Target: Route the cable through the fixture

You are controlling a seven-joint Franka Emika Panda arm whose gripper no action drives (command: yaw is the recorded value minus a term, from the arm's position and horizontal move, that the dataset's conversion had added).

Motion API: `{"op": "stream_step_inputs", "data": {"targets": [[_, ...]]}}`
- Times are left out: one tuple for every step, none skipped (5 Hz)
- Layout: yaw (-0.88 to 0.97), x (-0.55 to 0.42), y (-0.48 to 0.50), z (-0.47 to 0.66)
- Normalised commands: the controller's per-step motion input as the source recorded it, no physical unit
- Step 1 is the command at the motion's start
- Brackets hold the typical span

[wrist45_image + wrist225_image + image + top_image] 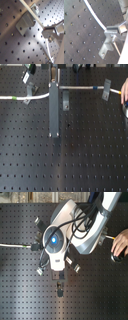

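A white cable (82, 87) runs across the black perforated board and also shows in the second exterior view (15, 245). In both wrist views the cable (31, 11) (95, 17) runs into my gripper (50, 31) (112, 33), which is shut on it. A grey bracket fixture (25, 22) (105, 50) sits right beside the cable near the fingers; it also shows in the first exterior view (66, 100). In the second exterior view the arm's wrist (54, 239) hides the fingers.
Two more grey fixtures (29, 86) (106, 89) stand along the cable. A long grey bar (54, 114) crosses the cable line. A person's hand (125, 91) (120, 244) is at the cable's end, at the right edge of both exterior views.
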Motion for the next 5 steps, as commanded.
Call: {"op": "stream_step_inputs", "data": {"targets": [[0.17, 0.033, -0.044, 0.36], [0.20, 0.020, -0.097, 0.36], [0.11, 0.008, 0.002, 0.24], [0.11, 0.011, 0.003, 0.54], [0.11, 0.002, 0.001, 0.13]]}}
